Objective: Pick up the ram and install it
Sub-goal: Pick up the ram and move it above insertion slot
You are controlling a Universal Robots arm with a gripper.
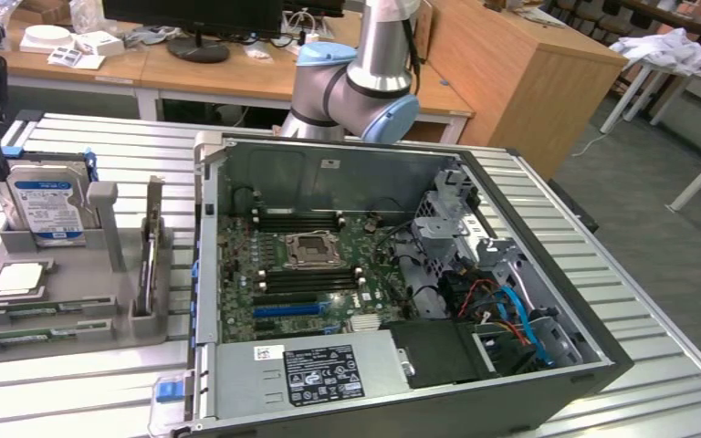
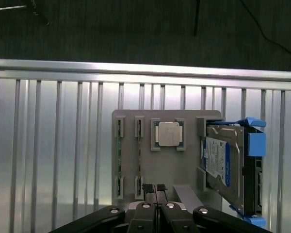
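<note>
Entry: ram pick, approach stage. Wrist view: my gripper has its fingers closed together on nothing and hangs over one edge of the tray. The ram stands on edge in its slot, apart from my fingertips. Handling note, as I judge it: I should open first, centre over the stick's thin top edge, set the jaws across it, descend straight, and keep off the end clips. Exterior view: the ram is upright in the tray, just beside the case, on the exterior view's left. My arm bends behind the case, its upper link rising out of frame.
</note>
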